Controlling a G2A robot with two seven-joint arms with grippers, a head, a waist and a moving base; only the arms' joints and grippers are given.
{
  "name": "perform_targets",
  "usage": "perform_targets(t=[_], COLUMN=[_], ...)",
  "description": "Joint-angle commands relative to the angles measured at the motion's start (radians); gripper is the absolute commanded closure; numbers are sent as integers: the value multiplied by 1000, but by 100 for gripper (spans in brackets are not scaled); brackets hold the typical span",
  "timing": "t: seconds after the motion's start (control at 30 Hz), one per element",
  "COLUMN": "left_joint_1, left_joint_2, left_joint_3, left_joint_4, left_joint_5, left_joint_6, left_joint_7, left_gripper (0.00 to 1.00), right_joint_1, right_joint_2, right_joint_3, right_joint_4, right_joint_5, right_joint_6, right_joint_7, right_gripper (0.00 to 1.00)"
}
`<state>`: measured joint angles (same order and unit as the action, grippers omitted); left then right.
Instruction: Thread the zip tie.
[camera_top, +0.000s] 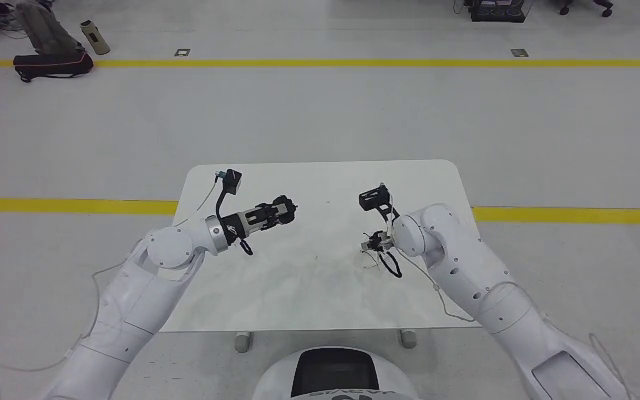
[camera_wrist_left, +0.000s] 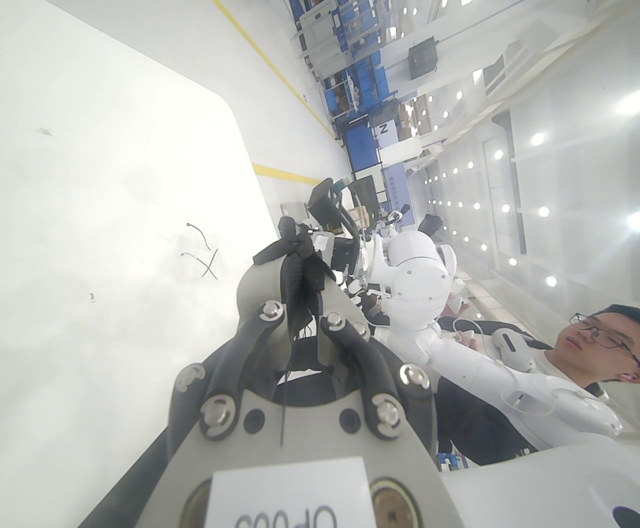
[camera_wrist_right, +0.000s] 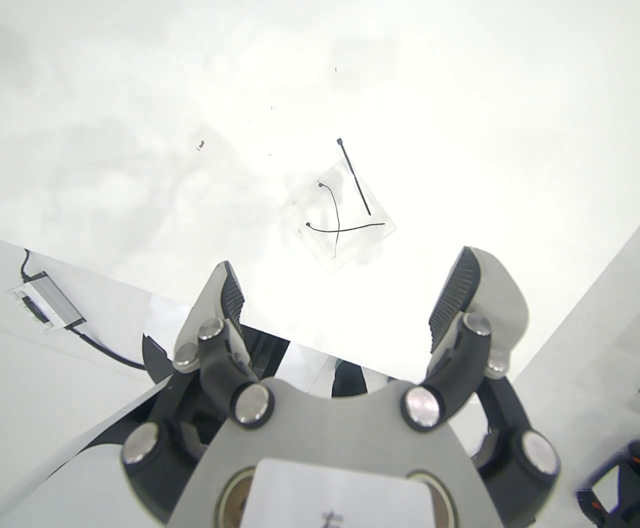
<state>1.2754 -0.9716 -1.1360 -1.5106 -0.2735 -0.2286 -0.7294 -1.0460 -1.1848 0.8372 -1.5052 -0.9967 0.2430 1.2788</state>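
**Item 1 – left hand** (camera_top: 288, 208) (camera_wrist_left: 295, 260). It is held over the left half of the counter (camera_top: 300, 290), pointing toward the counter's middle. The fingers (camera_wrist_left: 300, 280) are closed, dark pads pressed flat together. A thin dark strand (camera_wrist_left: 283, 400) runs from between the pads back along the palm. Whether it is a zip tie cannot be told.

**Item 2 – zip ties** (camera_wrist_right: 345, 210) (camera_wrist_left: 202, 252). There are three of them, black and thin, lying loose on the counter between the two arms. Neither hand touches them.
- The straight tie (camera_wrist_right: 354, 177) has its head end reaching past the edge of the sheet beneath it.
- The curved tie (camera_wrist_right: 339, 212) has its head toward the far side.
- The crossing tie (camera_wrist_right: 362, 227) lies across the curved tie, so the two form an X.

**Item 3 – clear plastic sheet** (camera_wrist_right: 352, 255). It lies flat on the counter under the ties, with its corners faintly visible.

**Item 4 – right hand** (camera_wrist_right: 345, 265) (camera_top: 373, 243). It is over the right half of the counter, well apart from the left hand. The fingers (camera_wrist_right: 452, 290) are spread wide, with the ribbed pads facing each other and nothing between them. In the right wrist view the ties lie on the counter beyond the fingertips, apart from them.
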Motion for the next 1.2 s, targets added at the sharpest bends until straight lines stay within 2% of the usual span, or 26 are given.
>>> perform_targets(t=[0.0, 0.13, 0.4, 0.5, 0.7, 0.93, 1.17], left_joint_1=[0, 0, 0, 0, 0, 0, 0], left_joint_2=[0, 0, 0, 0, 0, 0, 0], left_joint_3=[0, 0, 0, 0, 0, 0, 0], left_joint_4=[0, 0, 0, 0, 0, 0, 0], left_joint_5=[0, 0, 0, 0, 0, 0, 0], left_joint_6=[0, 0, 0, 0, 0, 0, 0], left_joint_7=[0, 0, 0, 0, 0, 0, 0], left_gripper=[100, 100, 100, 100, 100, 100, 100], right_joint_1=[13, 35, 37, 26, 49, 52, 45], right_joint_2=[-11, -30, -32, -35, -57, -60, -67], right_joint_3=[-24, -59, -60, -66, -97, -99, -102], right_joint_4=[29, 82, 86, 111, 195, 200, 223], right_joint_5=[9, 24, 26, 27, 51, 56, 65], right_joint_6=[11, 33, 34, 18, -1, -7, -48], right_joint_7=[6, 18, 15, -13, -43, -50, -99], right_gripper=[0, 0, 0, 0, 0, 0, 0])
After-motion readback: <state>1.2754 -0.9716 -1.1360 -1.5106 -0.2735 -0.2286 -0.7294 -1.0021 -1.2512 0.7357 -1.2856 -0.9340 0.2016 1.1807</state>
